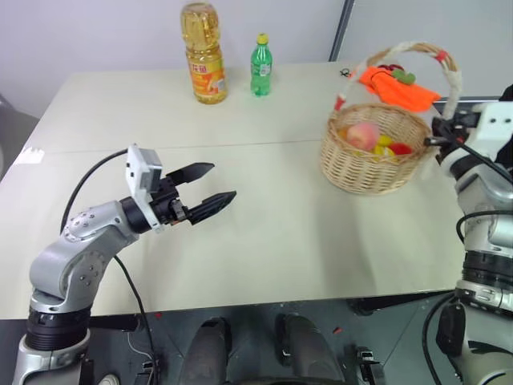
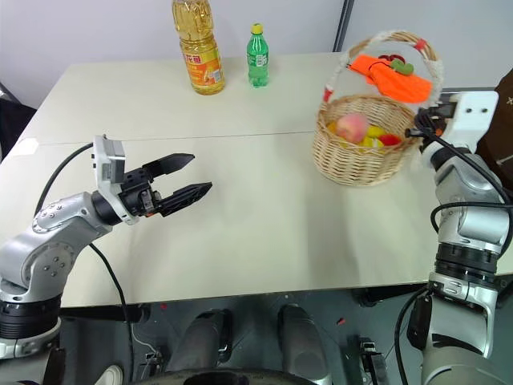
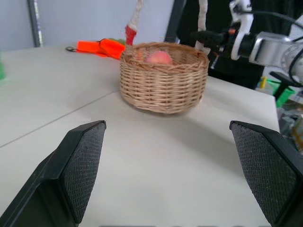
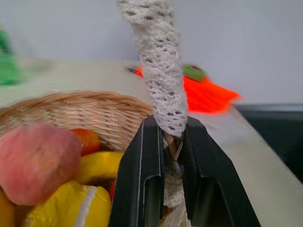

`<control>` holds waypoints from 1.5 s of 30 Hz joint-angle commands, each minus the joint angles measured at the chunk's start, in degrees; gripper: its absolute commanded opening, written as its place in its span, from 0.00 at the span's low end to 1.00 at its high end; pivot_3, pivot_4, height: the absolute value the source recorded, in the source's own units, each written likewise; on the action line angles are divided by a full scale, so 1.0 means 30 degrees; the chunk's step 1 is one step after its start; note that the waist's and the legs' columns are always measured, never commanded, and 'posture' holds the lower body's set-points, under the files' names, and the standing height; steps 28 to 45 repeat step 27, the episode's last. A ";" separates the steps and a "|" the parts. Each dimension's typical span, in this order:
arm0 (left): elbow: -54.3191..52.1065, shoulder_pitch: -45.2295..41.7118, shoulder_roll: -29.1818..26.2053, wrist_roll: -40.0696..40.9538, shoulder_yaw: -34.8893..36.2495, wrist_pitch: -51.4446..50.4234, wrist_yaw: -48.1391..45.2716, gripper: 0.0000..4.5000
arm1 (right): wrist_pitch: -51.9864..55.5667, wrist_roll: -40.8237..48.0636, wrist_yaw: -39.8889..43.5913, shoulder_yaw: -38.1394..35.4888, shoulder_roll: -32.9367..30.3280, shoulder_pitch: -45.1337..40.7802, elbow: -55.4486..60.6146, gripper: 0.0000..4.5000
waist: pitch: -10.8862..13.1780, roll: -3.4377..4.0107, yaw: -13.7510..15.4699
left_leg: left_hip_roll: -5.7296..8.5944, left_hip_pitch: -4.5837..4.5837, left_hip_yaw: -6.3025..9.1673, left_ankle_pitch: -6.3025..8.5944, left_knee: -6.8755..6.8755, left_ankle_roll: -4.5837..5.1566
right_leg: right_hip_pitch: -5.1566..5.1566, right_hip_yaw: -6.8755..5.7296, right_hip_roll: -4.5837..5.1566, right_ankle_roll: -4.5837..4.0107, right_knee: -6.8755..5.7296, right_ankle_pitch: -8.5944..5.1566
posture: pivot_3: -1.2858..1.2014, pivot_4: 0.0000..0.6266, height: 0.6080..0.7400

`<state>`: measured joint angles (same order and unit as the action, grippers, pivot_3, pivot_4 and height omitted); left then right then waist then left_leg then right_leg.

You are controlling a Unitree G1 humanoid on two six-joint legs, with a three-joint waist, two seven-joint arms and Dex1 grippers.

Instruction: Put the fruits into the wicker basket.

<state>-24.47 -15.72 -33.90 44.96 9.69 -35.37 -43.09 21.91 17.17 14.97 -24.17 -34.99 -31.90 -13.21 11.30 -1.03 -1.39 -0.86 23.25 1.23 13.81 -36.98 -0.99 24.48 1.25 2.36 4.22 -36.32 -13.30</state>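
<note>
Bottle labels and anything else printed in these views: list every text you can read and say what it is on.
Oil bottle: yellow label with red characters, too small and blurred to read.
Green bottle: label print too small to read.
Wicker basket, orange cloth and table: no text visible.
So nothing can be quoted here.

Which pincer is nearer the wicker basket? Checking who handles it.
Right. The right pincer is clamped on the wicker basket handle; the left pincer hovers open, well away over the table.
</note>
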 commanded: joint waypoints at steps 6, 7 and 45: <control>0.0012 0.0222 0.0028 -0.0522 0.0287 0.0199 0.0625 1.00 | -0.2169 0.0917 0.2858 -0.1098 -0.1477 0.1942 0.2024 0.78 | -0.0003 0.0015 0.0221 | -0.0003 0.0007 0.0002 0.0003 0.0000 0.0006 | -0.0001 0.0002 -0.0004 0.0040 0.0005 0.0016 | 0.52 0.24 1.00; 0.0024 0.0296 0.0020 -0.0628 0.0323 0.0218 0.0756 1.00 | -0.2437 0.1096 0.3526 -0.1170 -0.1611 0.2678 0.2486 0.78 | -0.0003 0.0015 0.0261 | -0.0004 0.0008 0.0005 0.0005 -0.0002 0.0008 | -0.0004 0.0001 -0.0003 0.0045 0.0006 0.0013 | 0.52 0.24 1.00; 0.1034 0.4585 -0.0078 -0.3313 0.2500 0.1800 0.2612 1.00 | -0.1542 0.4111 0.9989 0.3289 -0.0545 0.8462 0.9048 0.78 | -0.0012 0.0027 0.0250 | -0.0008 -0.0016 -0.0018 0.0008 -0.0020 0.0011 | -0.0023 0.0014 0.0029 -0.0014 0.0005 -0.0020 | 0.52 0.24 1.00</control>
